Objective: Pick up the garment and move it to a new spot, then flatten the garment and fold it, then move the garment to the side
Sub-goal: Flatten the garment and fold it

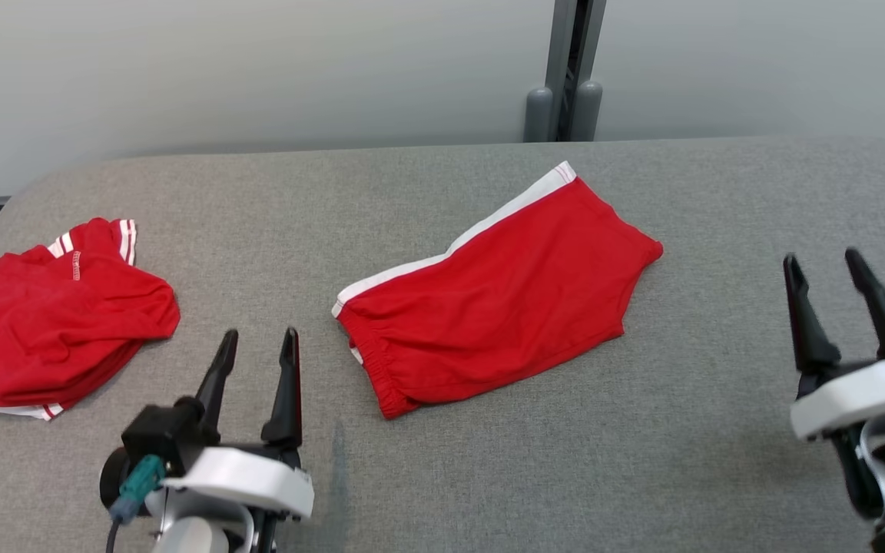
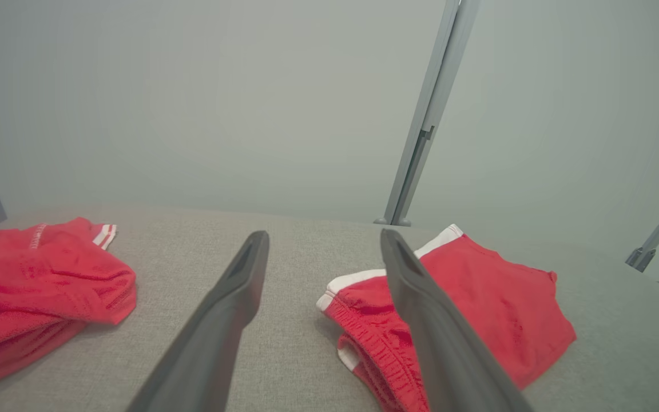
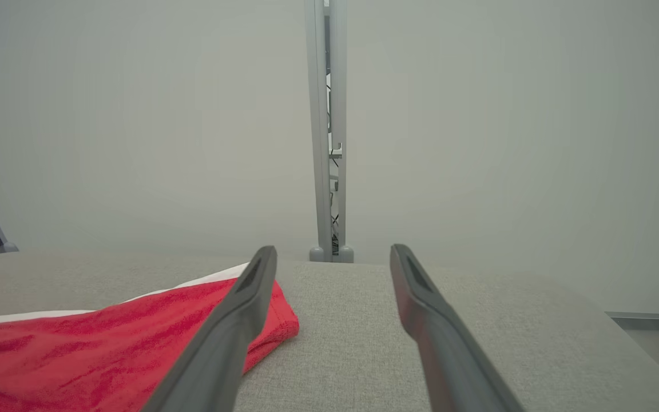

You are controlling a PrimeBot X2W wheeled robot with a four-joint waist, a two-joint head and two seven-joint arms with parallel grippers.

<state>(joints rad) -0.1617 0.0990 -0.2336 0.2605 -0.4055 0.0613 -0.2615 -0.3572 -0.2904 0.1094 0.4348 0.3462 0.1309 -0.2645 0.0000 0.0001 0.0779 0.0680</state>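
**Waiting over the red shorts, both grippers wide and empty**

Lying near the middle of the grey table [image 1: 642, 461], the red shorts [image 1: 496, 299] sit flat and look doubled over, one leg on the other, so I'd judge the folding about done and the shift to the side not yet made. I can't be sure of that.

Their long axis runs on a slant. The gathered waistband [image 1: 372, 369] is the end close to the robot and toward its left, and the leg hem [image 1: 611, 207] is the far end, toward its right. The white stripe [image 1: 458, 242] follows the far long edge.

The left gripper [image 1: 260, 334] is the nearer one. It stands just beside the waistband end, a little to its left, with its fingers pointing away from the robot. In the left wrist view the waistband shows between its two fingers, next to the right-hand one. The right gripper [image 1: 823, 259] stands well apart, off beyond the shorts' right-hand end.

Both grippers have their fingers spread wide, holding nothing and touching no cloth.

A loose heap of red clothing [image 1: 51, 322] lies at the table's left edge, so a move that way would probably fall to the left arm and want a clean pinch through both layers.
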